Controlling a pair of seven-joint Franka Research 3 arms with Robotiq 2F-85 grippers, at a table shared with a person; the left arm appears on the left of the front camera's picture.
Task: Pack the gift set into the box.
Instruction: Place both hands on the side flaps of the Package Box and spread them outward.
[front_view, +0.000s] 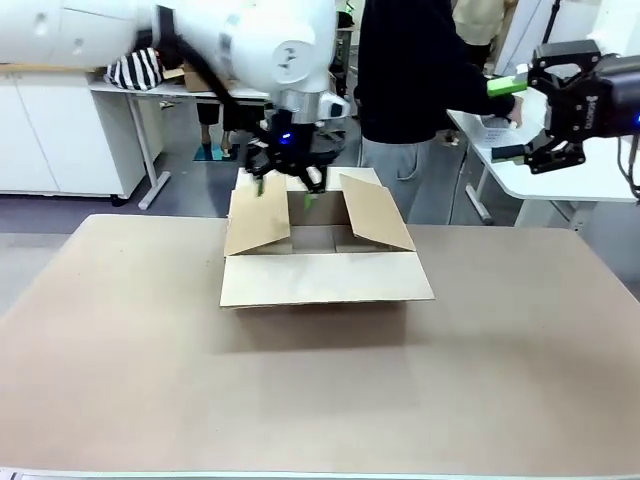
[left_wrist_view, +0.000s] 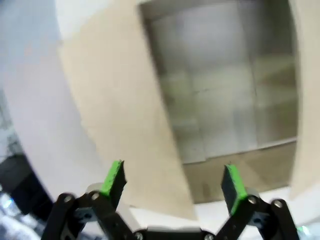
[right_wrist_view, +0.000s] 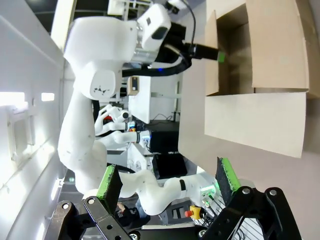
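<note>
Large brown corrugated cardboard box (front_view: 325, 278) stands open; left gripper (front_view: 287, 190) hovers over it, right gripper (front_view: 505, 120) raised far right, both wide and empty; packing judged outstanding

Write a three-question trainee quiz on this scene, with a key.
1. True or false: the box has its top flaps shut.
2. Fill in: the right end effector has its jaws ____.
3. Which hangs over the box? A: left end effector. B: right end effector. C: both.

Key: 1 false, the flaps stand open. 2 open. 3 A.
</note>
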